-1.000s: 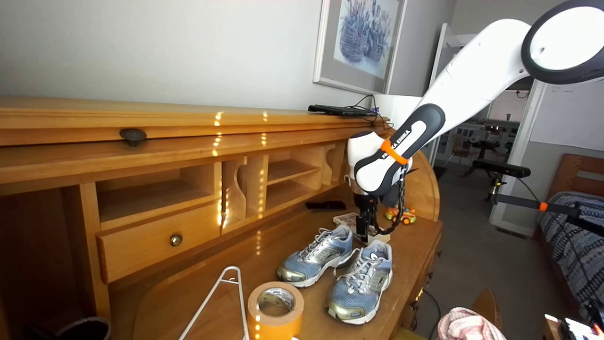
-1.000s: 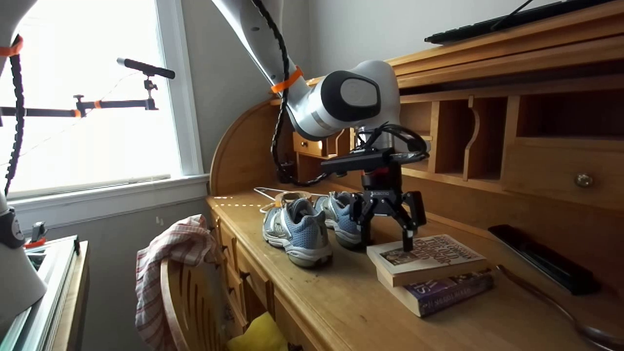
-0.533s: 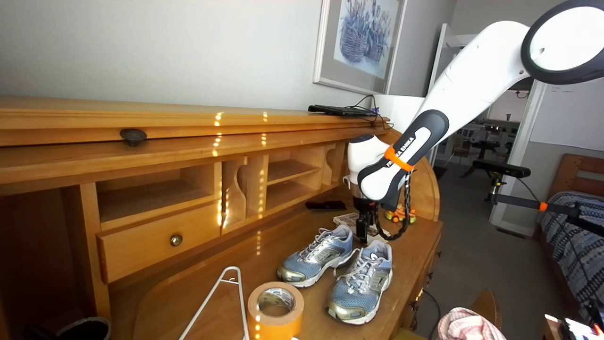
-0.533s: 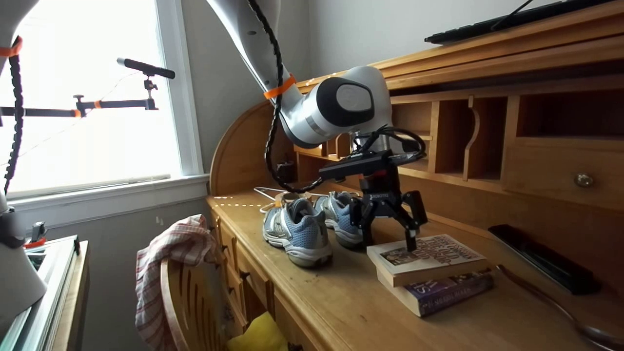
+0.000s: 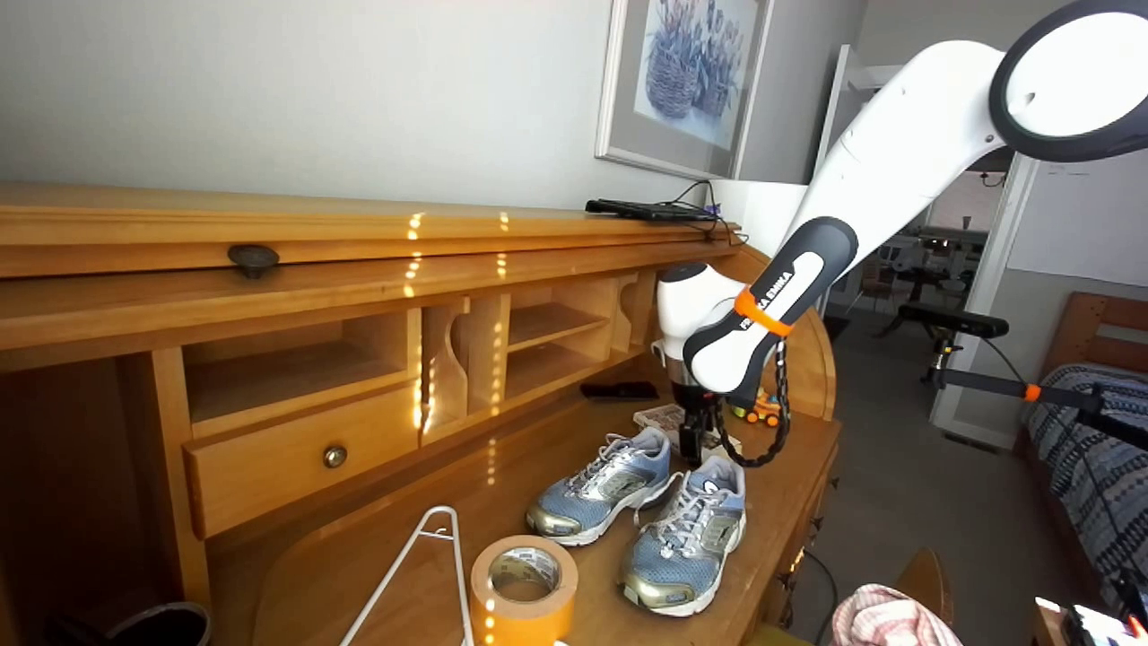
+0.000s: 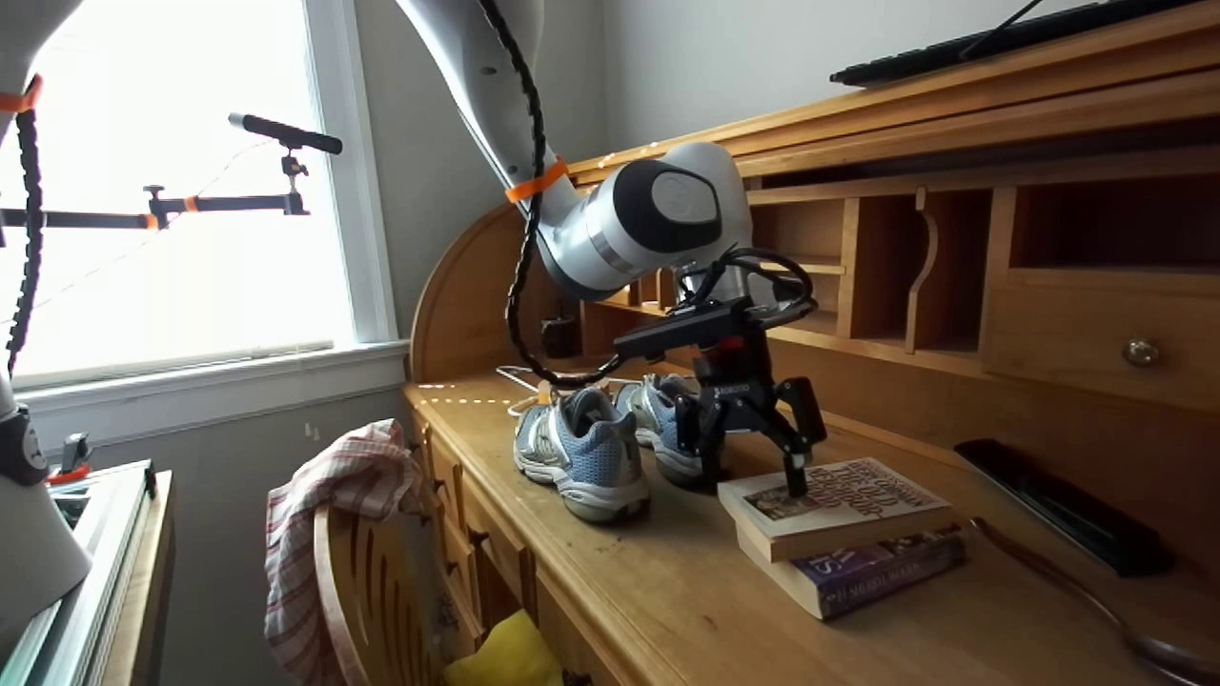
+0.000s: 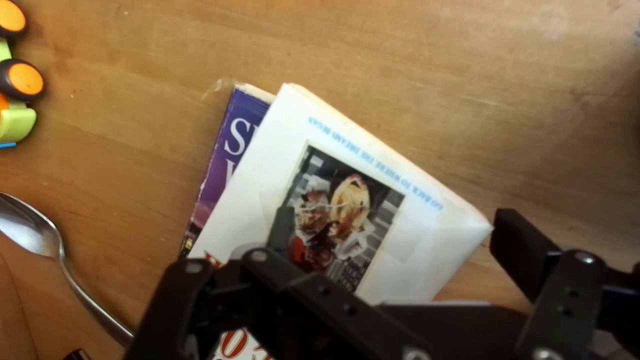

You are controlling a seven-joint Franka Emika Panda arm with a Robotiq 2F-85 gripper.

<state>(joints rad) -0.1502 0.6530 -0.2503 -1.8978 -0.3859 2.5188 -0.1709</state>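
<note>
A black robot gripper (image 6: 751, 481) hangs over a wooden desk (image 6: 658, 610), its jaws spread wide and clamped on nothing. Just below is a white paperback (image 6: 867, 505), lying flat on a purple paperback (image 6: 886, 572) near the heels of blue-grey sneakers (image 6: 596, 457). In the wrist view one fingertip stands over the cover's photograph (image 7: 345, 215) and the other just past a corner; whether the first touches the cover cannot be told. The white book is probably light and a little bendy, with a slick cover and pages that could fan, so the safest hold is likely a squeeze across two opposite edges, clear of the book beneath. The wrist view shows blue print (image 7: 375, 162) along the cover's edge, too small to make out elsewhere, plus the orange wheels of a toy vehicle (image 7: 22, 79). In an exterior view the lower book's lettered spine (image 6: 891, 575) and the stack's thickness show; in an exterior view the gripper blocks part of the stack, and a tape roll (image 5: 529, 615) stands in the foreground.
</note>
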